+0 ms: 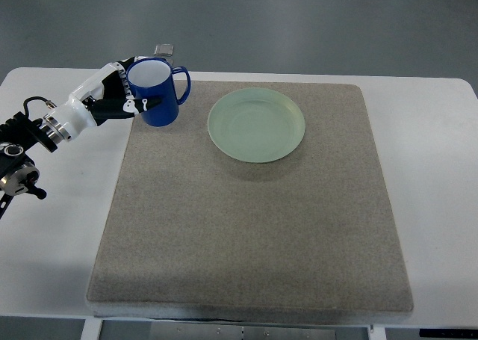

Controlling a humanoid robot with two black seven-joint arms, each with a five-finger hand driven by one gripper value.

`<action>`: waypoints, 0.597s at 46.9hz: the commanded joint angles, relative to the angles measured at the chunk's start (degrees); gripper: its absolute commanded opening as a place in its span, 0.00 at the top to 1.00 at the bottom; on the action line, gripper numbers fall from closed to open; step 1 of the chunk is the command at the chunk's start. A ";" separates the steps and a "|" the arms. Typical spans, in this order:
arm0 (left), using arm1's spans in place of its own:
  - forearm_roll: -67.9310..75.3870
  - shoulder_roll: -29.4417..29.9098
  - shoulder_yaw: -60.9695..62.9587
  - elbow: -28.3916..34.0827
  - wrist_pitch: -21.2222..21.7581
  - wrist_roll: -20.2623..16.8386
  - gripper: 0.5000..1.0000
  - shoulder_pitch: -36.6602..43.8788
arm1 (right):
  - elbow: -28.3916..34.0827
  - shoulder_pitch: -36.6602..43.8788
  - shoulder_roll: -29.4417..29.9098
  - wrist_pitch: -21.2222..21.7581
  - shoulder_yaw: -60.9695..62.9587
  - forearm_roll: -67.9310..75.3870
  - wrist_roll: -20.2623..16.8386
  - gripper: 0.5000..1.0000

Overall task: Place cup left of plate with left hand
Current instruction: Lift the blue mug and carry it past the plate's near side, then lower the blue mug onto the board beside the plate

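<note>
The left hand (119, 97) is gripping the blue cup (155, 93), fingers (137, 104) wrapped around its side, at the grey mat's (246, 228) far-left corner, left of the green plate (256, 125). It should be lowering the cup level before letting go.

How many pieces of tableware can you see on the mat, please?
2: a blue cup, gripped by the left hand at the mat's far left corner, and a green plate to its right. Nothing seems hidden.
</note>
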 commanded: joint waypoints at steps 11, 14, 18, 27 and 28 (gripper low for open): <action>0.18 -0.59 0.65 2.41 3.57 -1.37 1.00 0.38 | 0.00 0.00 0.00 0.00 0.00 0.00 -0.05 0.14; 0.27 -0.68 0.73 2.59 3.83 -1.37 1.00 0.38 | 0.00 0.00 0.00 0.00 0.00 0.00 0.04 0.14; 0.45 -0.86 0.91 3.90 4.45 -1.37 1.00 0.38 | 0.00 0.00 0.00 0.00 0.00 0.00 0.04 0.14; 0.80 -2.52 1.00 6.02 4.71 -1.80 1.00 1.52 | 0.00 0.00 0.00 0.00 0.00 0.00 -0.05 0.14; 0.80 -2.53 1.00 6.10 4.80 -1.98 1.00 1.61 | 0.00 0.00 0.00 0.00 0.00 0.00 0.04 0.14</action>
